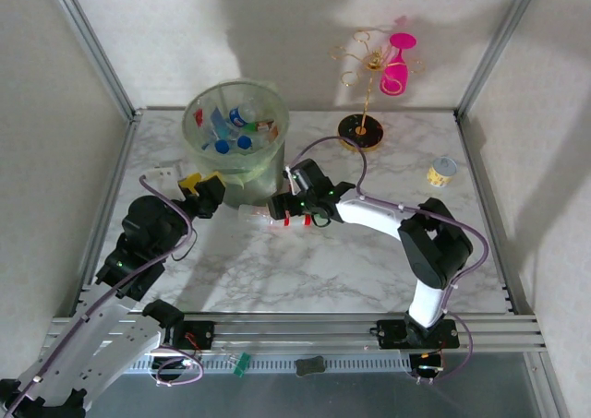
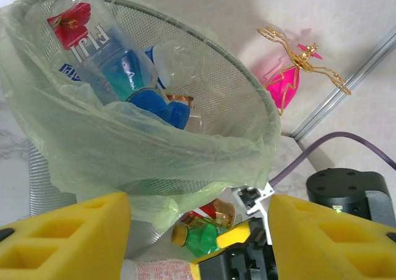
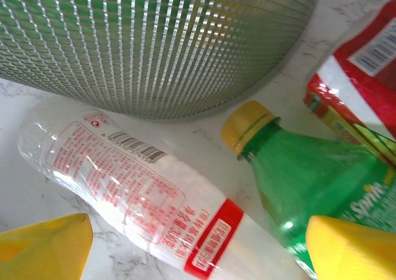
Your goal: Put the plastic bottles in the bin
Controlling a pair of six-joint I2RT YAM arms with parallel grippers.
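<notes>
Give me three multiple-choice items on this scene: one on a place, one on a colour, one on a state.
1. The clear red-labelled bottle lies:
A. on the table beside the bin
B. inside the bin
C. on the floor

2. The green bottle has a cap that is:
A. blue
B. yellow
C. white

3. The bin is:
A. tipped over
B. upright and empty
C. upright with bottles inside

Answers:
1 A: the right wrist view shows it flat on the marble by the mesh wall.
2 B: the cap is plainly yellow.
3 C: the top view shows capped bottles within its rim.
</notes>
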